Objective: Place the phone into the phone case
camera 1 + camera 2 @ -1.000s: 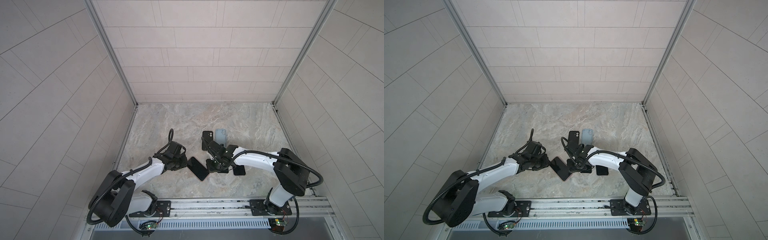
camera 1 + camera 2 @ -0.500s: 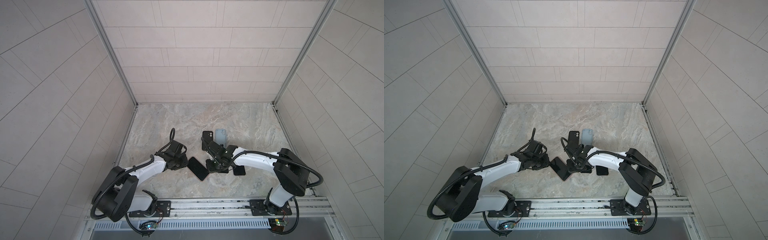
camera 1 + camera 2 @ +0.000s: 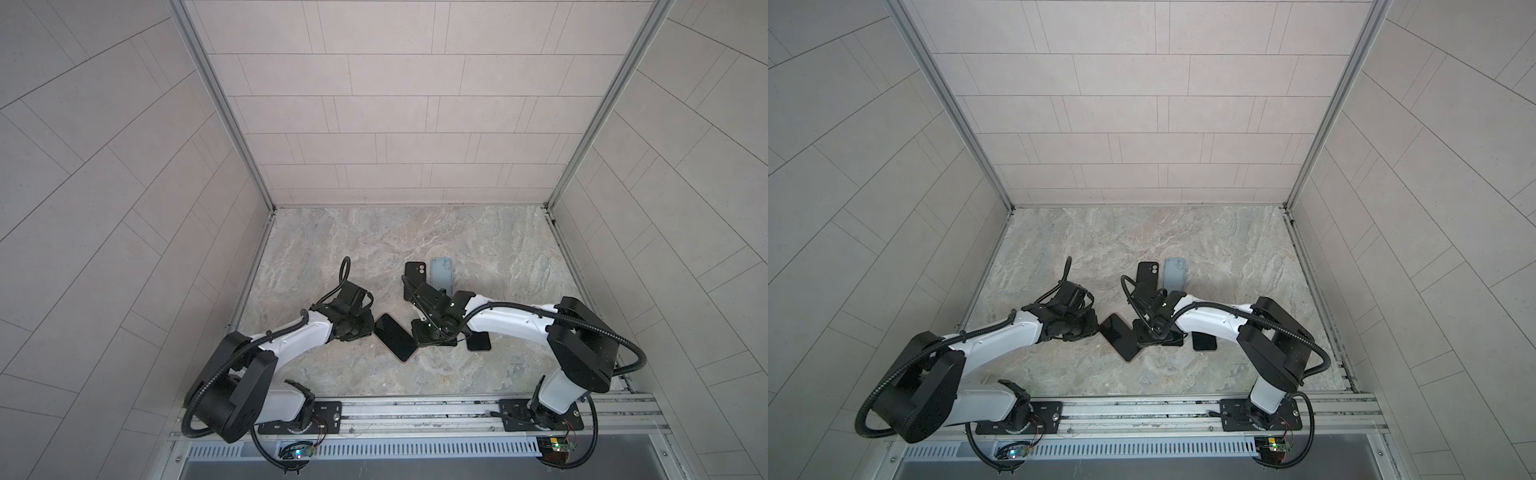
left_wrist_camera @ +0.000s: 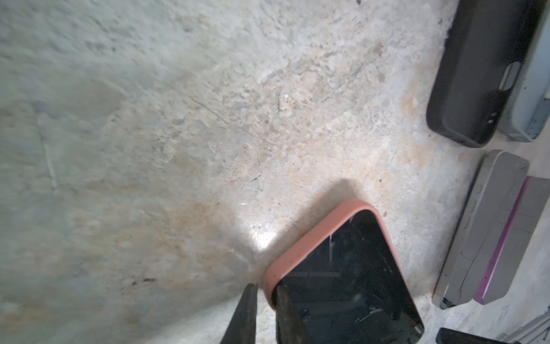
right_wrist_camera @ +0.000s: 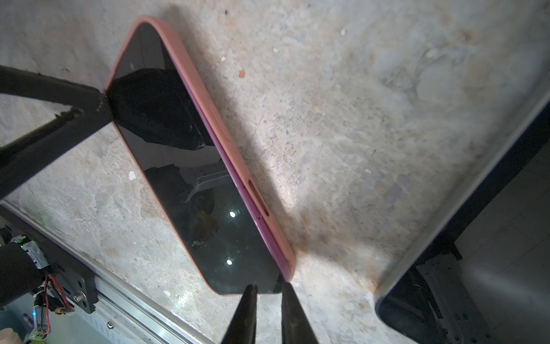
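The phone [image 3: 395, 343] [image 3: 1121, 341] lies screen up and slantwise on the stone table, sitting in a salmon-pink phone case [image 4: 312, 235] [image 5: 208, 98]. Along one long side the phone's purple edge [image 5: 253, 208] shows above the case's rim. My left gripper [image 3: 372, 328] [image 4: 266, 290] is at the far left corner. Its jaws are nearly together, one finger outside the rim and one on the glass. My right gripper [image 3: 415, 345] [image 5: 268, 287] is at the opposite end, with narrow-set tips touching the end edge by the corner and nothing between them.
A black case [image 3: 413, 274] and a blue-grey case [image 3: 441, 276] lie side by side behind the right gripper. Another dark phone [image 3: 478, 341] lies under the right forearm. The mounting rail [image 3: 415, 409] runs along the front edge, and walls close in the other three sides.
The left arm's elbow has shifted a little toward the middle. Both grippers and the phone stay where they were.
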You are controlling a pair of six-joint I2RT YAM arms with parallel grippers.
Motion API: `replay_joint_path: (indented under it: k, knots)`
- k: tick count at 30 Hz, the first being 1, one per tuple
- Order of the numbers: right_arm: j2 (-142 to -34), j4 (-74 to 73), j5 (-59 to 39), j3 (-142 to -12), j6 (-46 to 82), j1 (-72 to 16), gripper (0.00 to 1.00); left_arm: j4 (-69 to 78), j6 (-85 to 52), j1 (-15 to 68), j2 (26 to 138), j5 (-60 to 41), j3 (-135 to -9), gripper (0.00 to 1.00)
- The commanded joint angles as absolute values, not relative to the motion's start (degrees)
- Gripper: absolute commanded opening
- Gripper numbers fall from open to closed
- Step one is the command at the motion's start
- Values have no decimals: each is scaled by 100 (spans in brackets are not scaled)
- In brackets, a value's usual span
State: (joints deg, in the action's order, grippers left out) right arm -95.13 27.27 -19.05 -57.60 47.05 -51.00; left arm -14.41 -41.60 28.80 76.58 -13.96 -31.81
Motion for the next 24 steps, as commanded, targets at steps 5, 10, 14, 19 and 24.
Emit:
replay_joint_path:
  k: [5,10,14,19,24]
  knots:
    - [-9551,2830,-1798,-5700,4775,-5141,20,-1644,-4008,2892,7798,-1222,-3254,18]
    - [-9580,2956,-1740,-5703,4734,-5150,20,-1608,-4017,2892,7808,-1231,-3252,18]
    - [-9687,3080,-1664,-5685,4703,-5163,19,-1592,-4018,2892,7821,-1244,-3238,18]
    - [-9786,2950,-1731,-5668,4770,-5186,19,-1539,-4030,2892,7841,-1274,-3234,18]
    - [-9892,2971,-1707,-5768,4764,-5192,17,-1510,-4034,2892,7842,-1298,-3217,18]
